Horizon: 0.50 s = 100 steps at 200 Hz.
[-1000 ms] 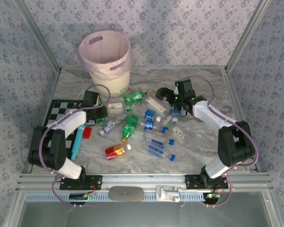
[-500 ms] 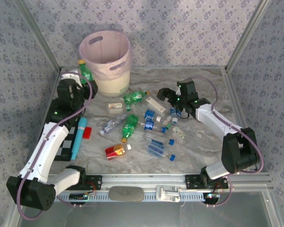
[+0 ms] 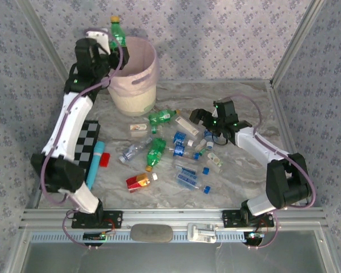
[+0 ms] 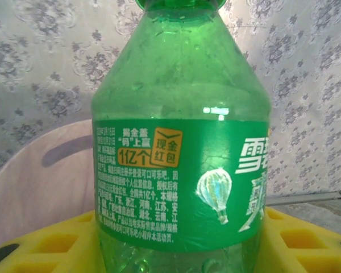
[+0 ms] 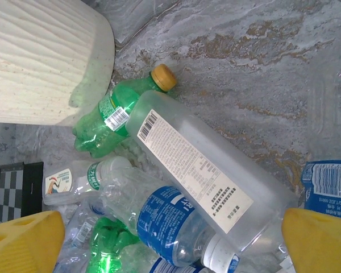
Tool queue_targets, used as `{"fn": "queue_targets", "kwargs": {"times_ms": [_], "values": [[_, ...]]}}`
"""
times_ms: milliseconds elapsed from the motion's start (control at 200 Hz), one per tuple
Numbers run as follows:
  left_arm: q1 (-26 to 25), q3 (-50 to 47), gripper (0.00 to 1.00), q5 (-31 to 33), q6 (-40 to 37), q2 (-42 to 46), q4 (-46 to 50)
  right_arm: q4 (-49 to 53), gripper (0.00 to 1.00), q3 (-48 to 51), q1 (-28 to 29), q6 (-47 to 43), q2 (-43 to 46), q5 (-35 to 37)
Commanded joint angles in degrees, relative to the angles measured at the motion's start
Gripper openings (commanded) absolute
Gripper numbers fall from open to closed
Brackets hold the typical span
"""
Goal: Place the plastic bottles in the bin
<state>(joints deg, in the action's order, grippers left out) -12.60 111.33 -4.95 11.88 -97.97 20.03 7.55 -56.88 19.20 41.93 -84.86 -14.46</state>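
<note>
One green bottle (image 3: 117, 29) sits clamped upright in the left end effector (image 3: 110, 43) above the bin's (image 3: 137, 85) left rim, not yet released; roughly a dozen other bottles (image 3: 156, 151) lie on the table (image 3: 244, 176), the right end effector (image 3: 206, 118) wide open over them.

Left arm's stretched up to the upper left, left gripper (image 3: 113, 41) clamped on a green bottle (image 3: 118, 31); right gripper (image 3: 206, 119) wide open mid-right.

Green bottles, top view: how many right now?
3. A held bottle in the left gripper, up by the bin rim; a second bottle lying on the table near the bin; a third bottle mid-pile. More may be hidden in the bin.
</note>
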Motion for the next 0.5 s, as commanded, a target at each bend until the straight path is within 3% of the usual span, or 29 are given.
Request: {"fn": "queue_targets", "kwargs": {"times_ms": [0,210,495], "values": [[0.8,11.6,0.48,-3.3,-3.6,-6.9,9.9,-0.2,1.0,-1.3,-0.7,-2.4,-1.3,-1.2],[0.9,27.9,0.48,-3.0,-4.7,-20.1,23.7,-1.6,1.0,-0.8,-0.7,-1.6,-1.9,-2.0],[1.0,27.9,0.49,0.3,-5.9,-24.3,26.9,-0.3,1.0,-1.8,-0.8,-2.1,-2.3,-1.9]]}}
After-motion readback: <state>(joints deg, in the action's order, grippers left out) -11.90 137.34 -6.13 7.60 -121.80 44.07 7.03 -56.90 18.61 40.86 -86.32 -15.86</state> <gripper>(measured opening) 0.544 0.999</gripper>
